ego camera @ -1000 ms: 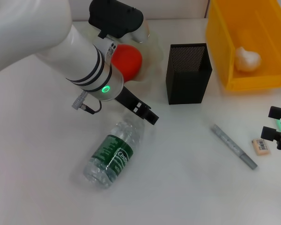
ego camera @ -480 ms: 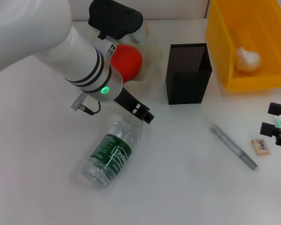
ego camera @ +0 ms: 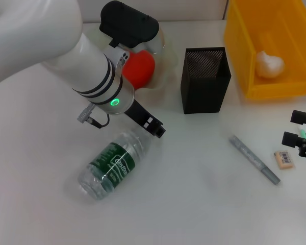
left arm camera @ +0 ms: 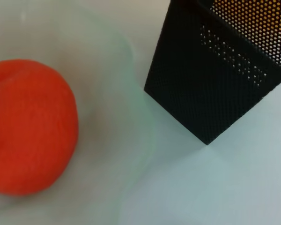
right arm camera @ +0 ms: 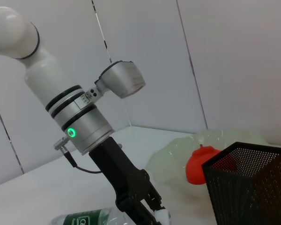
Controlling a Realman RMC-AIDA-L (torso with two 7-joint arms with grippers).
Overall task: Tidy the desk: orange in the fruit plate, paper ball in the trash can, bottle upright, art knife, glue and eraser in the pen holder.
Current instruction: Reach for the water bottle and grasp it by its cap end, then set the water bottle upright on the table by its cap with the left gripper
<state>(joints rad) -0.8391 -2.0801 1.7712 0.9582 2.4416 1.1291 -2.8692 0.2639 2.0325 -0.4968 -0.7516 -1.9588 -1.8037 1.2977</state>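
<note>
The clear bottle (ego camera: 112,163) with a green label lies on its side, and my left gripper (ego camera: 154,127) is closing on its neck; the same gripper shows by the white cap (right arm camera: 162,216) in the right wrist view. In the translucent fruit plate (ego camera: 166,61) sits the orange (ego camera: 141,67). A paper ball (ego camera: 269,64) lies in the yellow trash can (ego camera: 245,61). The black mesh pen holder (ego camera: 205,79) stands mid-table. To its right lie the grey art knife (ego camera: 254,159) and the eraser (ego camera: 285,159). At the right edge my right gripper (ego camera: 299,129) is open above a green glue (ego camera: 305,134).
The left forearm (ego camera: 86,66) slants across the table's left half above the bottle. The left wrist view shows the orange (left arm camera: 28,126), the plate rim (left arm camera: 131,93) and the pen holder (left arm camera: 215,79) close together.
The left gripper drew back slightly toward the left, and the bottle's base swung left and away from the pen holder. The right gripper shifted a little toward the back.
</note>
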